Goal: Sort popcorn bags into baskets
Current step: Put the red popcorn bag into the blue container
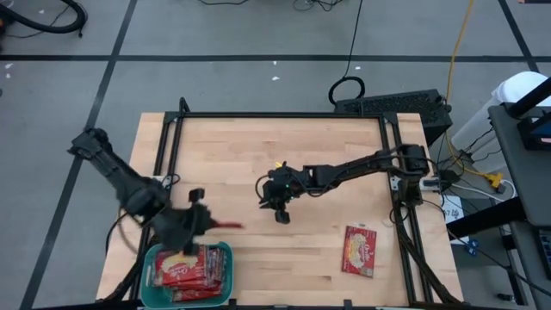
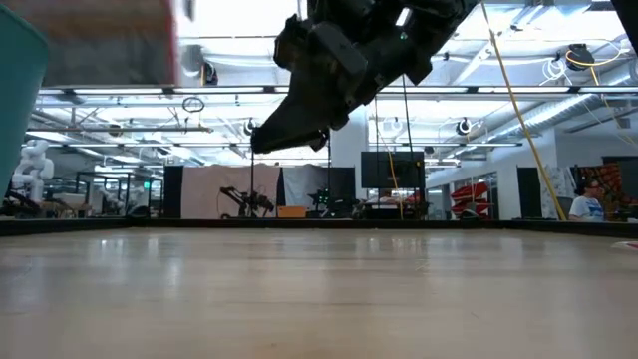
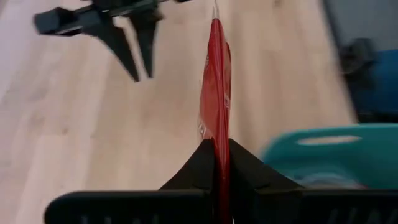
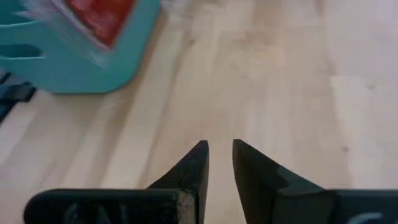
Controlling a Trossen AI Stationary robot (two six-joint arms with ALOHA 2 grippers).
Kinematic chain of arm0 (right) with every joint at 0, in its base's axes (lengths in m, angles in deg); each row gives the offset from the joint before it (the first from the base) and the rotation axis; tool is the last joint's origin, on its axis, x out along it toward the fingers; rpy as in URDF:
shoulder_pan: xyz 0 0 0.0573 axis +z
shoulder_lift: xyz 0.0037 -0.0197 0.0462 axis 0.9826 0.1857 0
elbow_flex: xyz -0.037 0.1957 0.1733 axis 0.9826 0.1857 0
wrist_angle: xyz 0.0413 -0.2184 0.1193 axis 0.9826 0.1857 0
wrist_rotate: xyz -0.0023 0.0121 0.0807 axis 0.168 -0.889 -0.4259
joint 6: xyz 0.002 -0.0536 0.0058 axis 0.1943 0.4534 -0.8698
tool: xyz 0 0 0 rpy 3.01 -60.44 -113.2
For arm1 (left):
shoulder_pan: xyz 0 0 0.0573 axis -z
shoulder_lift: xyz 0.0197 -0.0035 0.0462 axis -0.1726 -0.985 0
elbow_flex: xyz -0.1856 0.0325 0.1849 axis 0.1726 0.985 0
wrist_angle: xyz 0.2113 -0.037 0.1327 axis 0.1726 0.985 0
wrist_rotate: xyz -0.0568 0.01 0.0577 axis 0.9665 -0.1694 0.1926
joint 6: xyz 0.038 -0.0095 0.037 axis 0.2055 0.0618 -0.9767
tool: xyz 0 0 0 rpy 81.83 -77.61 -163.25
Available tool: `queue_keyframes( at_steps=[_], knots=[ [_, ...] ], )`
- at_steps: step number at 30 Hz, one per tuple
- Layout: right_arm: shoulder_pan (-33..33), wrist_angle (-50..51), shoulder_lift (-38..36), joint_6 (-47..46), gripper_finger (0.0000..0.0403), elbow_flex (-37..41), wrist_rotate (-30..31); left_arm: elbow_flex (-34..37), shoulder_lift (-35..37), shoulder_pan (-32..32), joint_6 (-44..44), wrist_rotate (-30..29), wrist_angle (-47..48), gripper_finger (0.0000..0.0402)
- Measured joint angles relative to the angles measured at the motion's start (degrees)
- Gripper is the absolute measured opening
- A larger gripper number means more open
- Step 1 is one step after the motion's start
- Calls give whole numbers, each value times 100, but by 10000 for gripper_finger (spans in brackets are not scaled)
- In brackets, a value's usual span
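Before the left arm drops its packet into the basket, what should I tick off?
1. Left end effector shut on popcorn bag: ok.
2. Bag over the basket: not ok, it sticks out beside the rim.
3. Room in the basket: cannot tell, packets already piled inside.
4. Right end effector empty and away from the basket: ok, over mid-table.
5. Loose packet left on the table: not ok, unsorted.

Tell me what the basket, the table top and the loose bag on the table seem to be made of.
Basket: looks like moulded plastic, teal, smooth, with rounded corners and a cut handle slot.
Table top: light wood, probably butcher-block, judging by the visible strips and grain, matte.
Loose bag: seemingly thin paper or film, flat, printed red with a yellow picture; which one is unclear.
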Motion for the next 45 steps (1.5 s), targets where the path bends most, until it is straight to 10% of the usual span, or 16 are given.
queue_keyframes(
  at_steps=[16,29,45],
  knots=[
    [476,54,0,-269,68,0,392,-234,-843,3176,2952,-974,-5,19],
    [674,50,2,-337,69,0,595,-871,-1174,3664,4421,-973,1962,19],
    [698,-1008,8,-798,69,883,589,-477,-1444,3711,4939,-331,843,43]
  ],
)
